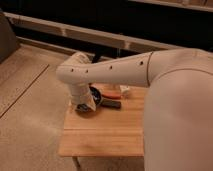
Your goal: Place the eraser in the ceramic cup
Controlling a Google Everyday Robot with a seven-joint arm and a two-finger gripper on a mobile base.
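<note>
A small dark eraser (112, 104) lies on the wooden table (102, 136), just right of a wide dark bowl (97, 93). The cream-white ceramic cup (125, 91) stands at the table's back, partly hidden under my white arm. My gripper (84, 106) hangs well above the table at the bowl's left side, left of the eraser, with the forearm covering most of it. From here I cannot make out whether it touches the bowl.
An orange elongated item (113, 94) lies behind the eraser, between bowl and cup. The table's front half is bare wood. My large white arm and body fill the right side. A speckled floor and a dark wall with a rail surround the table.
</note>
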